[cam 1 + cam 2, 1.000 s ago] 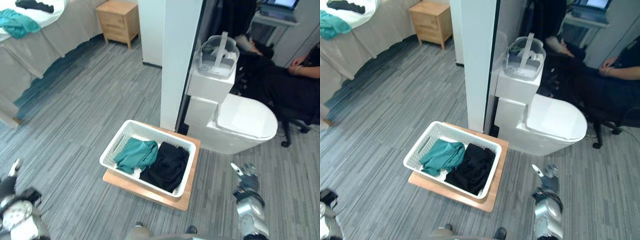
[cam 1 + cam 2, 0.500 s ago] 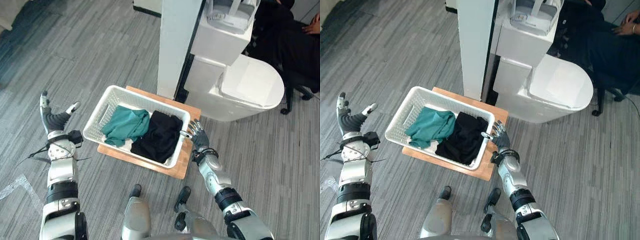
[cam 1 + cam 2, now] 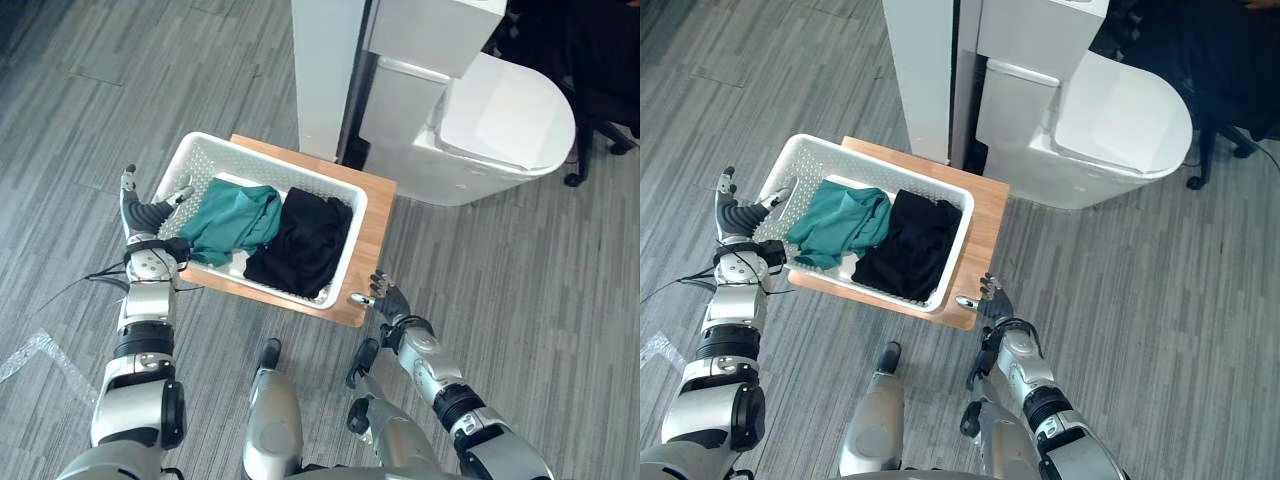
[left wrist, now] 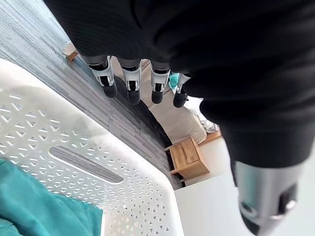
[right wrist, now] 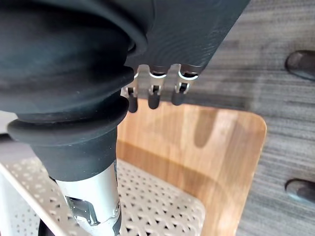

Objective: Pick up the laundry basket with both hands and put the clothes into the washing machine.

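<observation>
A white perforated laundry basket (image 3: 291, 174) stands on a low wooden table. In it a teal garment (image 3: 234, 216) lies to the left of a black garment (image 3: 301, 244). My left hand (image 3: 146, 214) is at the basket's left end, its fingers (image 4: 133, 84) straight above the rim (image 4: 74, 132) and the handle slot (image 4: 86, 165), holding nothing. My right hand (image 3: 386, 301) hovers by the table's near right corner, with its fingers (image 5: 153, 99) relaxed over the wood (image 5: 208, 143) and apart from the basket (image 5: 163, 202).
A white toilet with a rounded lid (image 3: 503, 113) stands just beyond the table to the right. A white pillar (image 3: 325, 62) rises behind the basket. A chair base (image 3: 581, 176) is at the far right. Grey striped carpet (image 3: 520, 300) lies all around.
The camera has tilted down and the whole picture has shifted. My left hand has come in to the basket's left end. My right hand has dropped from the basket's right rim to the table's near corner.
</observation>
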`<state>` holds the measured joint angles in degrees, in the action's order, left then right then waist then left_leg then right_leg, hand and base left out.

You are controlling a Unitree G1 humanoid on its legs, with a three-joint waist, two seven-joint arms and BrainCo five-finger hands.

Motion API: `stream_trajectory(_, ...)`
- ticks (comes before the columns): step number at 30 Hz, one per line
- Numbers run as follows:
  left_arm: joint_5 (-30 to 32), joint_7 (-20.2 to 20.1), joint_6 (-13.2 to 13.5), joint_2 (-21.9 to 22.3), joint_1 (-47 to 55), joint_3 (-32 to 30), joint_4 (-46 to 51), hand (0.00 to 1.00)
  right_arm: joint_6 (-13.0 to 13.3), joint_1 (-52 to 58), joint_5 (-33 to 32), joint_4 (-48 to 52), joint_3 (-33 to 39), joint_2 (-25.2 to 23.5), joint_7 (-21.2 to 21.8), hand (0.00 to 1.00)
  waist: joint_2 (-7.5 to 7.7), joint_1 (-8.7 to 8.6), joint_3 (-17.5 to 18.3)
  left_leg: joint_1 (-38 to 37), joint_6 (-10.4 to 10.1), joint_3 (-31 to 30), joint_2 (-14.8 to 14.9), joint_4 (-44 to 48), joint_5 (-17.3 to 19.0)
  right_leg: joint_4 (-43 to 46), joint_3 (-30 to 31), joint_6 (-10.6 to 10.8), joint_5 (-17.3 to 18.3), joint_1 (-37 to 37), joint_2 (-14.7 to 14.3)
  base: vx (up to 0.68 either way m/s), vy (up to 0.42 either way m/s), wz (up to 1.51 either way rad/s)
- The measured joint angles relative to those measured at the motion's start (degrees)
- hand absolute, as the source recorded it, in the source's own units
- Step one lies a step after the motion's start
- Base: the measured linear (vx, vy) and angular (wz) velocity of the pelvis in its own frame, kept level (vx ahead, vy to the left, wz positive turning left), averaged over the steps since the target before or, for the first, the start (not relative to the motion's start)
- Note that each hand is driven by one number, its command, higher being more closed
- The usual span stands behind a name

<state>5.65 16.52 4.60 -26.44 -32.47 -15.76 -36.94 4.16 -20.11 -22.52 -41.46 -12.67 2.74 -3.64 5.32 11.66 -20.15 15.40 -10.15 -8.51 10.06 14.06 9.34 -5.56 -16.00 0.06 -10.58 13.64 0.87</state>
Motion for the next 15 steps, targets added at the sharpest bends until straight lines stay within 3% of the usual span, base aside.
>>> stream_trajectory(3, 0.2, 0.1, -0.3, -2.5, -0.8, 0.0, -2.7, 0.00, 0.0, -0.1, 0.2, 0.1, 2.2, 0.2, -0.2, 0.00, 1.23, -0.40, -1.0, 0.4, 0.0, 0.7, -0.3, 0.4, 0.0, 0.0, 1.3, 0.1, -0.9, 0.7, 0.1, -0.03, 0.044, -0.14)
stream_trajectory(15, 0.2, 0.2, -1.0, -6.4, -2.7, -0.2, -6.0, 0.00, 0.0, -2.6, 0.6, -0.1, 4.9, 1.0, -1.4, 0.00, 2.21, -1.29, -3.7, 3.7, 0.1, -0.3, -1.2, 2.7, -0.1, -0.1, 2.3, 1.3, -2.2, 2.6, 0.4, -0.01, 0.046, 0.02)
